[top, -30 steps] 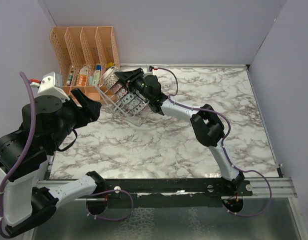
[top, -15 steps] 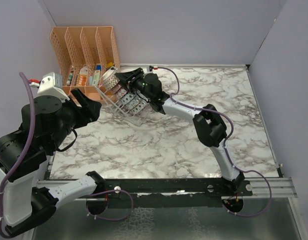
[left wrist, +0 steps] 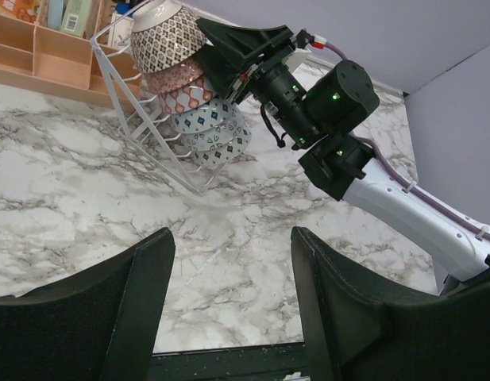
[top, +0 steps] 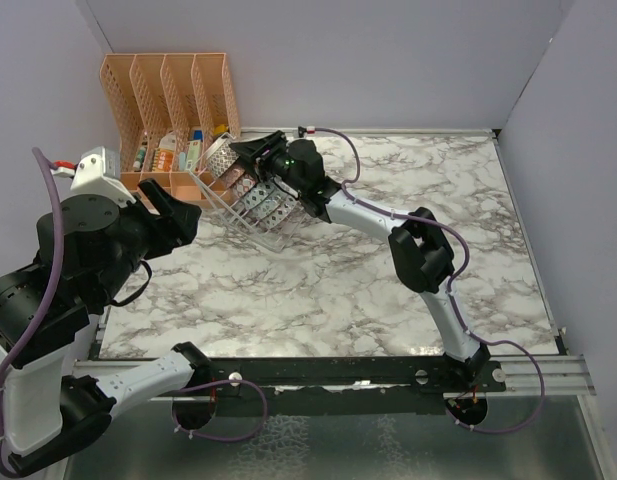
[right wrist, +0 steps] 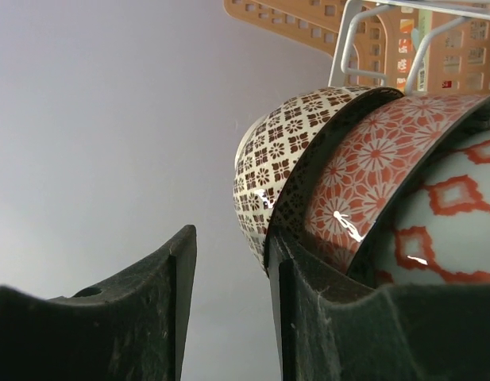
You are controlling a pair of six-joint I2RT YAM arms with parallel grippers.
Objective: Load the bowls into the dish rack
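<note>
The wire dish rack (top: 271, 237) stands at the back left and holds several patterned bowls (top: 256, 198) on edge in a row. In the left wrist view they show as a brown-patterned bowl (left wrist: 169, 40) at the rear, then a red one (left wrist: 175, 81) and blue-white ones (left wrist: 213, 131). My right gripper (top: 240, 150) is open at the rack's rear end, and its right finger (right wrist: 308, 302) touches the brown bowl's (right wrist: 284, 151) rim, next to the red bowl (right wrist: 372, 159). The brown bowl's edge lies between its jaws. My left gripper (left wrist: 233, 238) is open and empty, high above the table's left side.
An orange plastic organiser (top: 168, 100) with tall dividers stands against the back wall, just behind and left of the rack. The left wall is close to the left arm. The marble table (top: 408, 260) stretches to the right and front of the rack.
My right wrist has barely moved, staying at the rack's rear bowl. The bowls and rack have not moved. The left arm has barely moved.
</note>
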